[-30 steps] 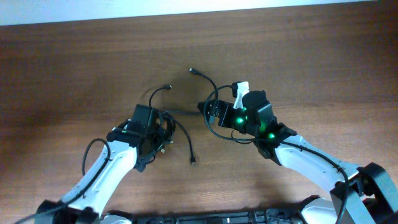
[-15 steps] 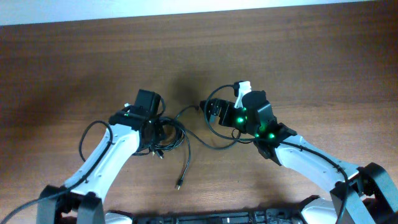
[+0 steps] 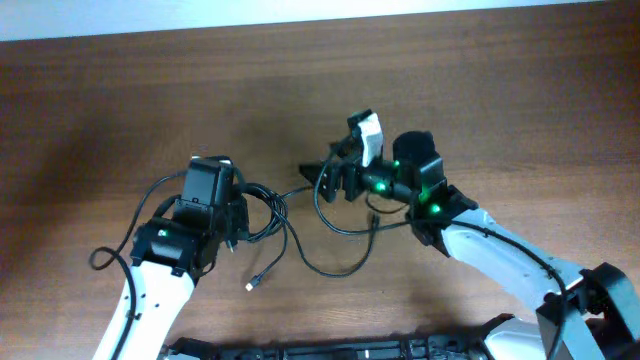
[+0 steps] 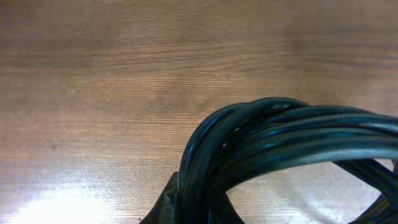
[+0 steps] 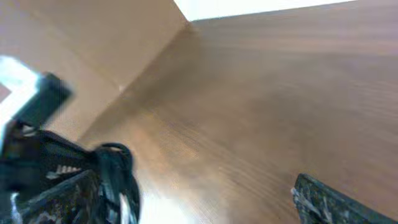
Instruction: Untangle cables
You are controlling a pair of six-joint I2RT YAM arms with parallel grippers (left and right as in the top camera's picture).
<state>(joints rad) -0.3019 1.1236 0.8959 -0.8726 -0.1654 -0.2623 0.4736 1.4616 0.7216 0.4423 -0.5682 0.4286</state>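
Observation:
The cables (image 3: 264,207) are thin black cords held up above the wooden table between my two arms. One end of them is bunched at my left gripper (image 3: 240,215), which is shut on that bunch. In the left wrist view the bundle (image 4: 267,140) arches up out of the shut left gripper (image 4: 199,208). Loose loops run right toward my right gripper (image 3: 330,182) and sag toward the front, ending in a small plug (image 3: 253,285). The right gripper (image 5: 199,199) is open, nothing between its fingers. A dark cable loop (image 5: 117,163) hangs by its left finger (image 5: 62,196).
The brown table (image 3: 480,90) stretches on all sides, with a white wall strip (image 3: 300,20) along its far edge. A thicker black wire (image 3: 110,255) loops off my left arm. A dark rail (image 3: 330,350) runs along the front edge.
My left gripper has shut on the cable bunch and drawn it left and up. The loose plug end trailed along. My right gripper has shifted left and farther back, staying open.

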